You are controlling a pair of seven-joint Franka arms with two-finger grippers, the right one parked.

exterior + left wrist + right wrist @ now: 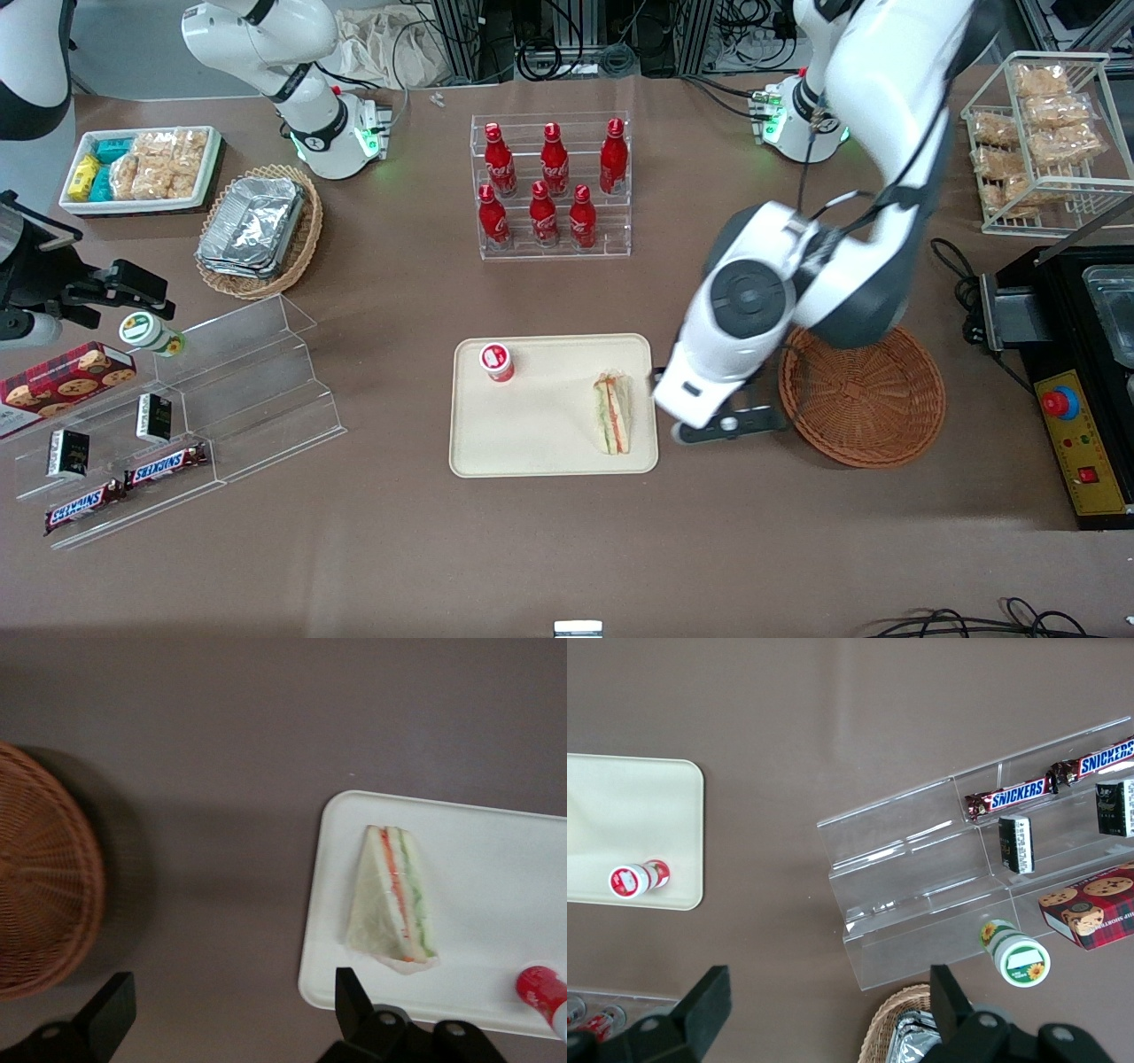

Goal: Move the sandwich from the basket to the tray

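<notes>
Sandwich wedge of pale bread with orange, red, green layers (613,413) lies flat on the smooth beige rectangular plastic tray (540,443), at the end nearest the round reddish-brown woven wicker basket (873,399). Placement looks done; only retreat is left. Tool (226,1010) hovers above bare brown tabletop (567,540) between tray and basket, fingers spread, holding nothing. Small red-capped bottle (497,361) stands farther back on tray.

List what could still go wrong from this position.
1. The sandwich lies on the tray close to the rim on the basket's side. The open gripper hangs over the bare table between tray and basket, so a low pass might nudge it.
2. A small red bottle stands on the tray; a bumped tray might tip it.
</notes>
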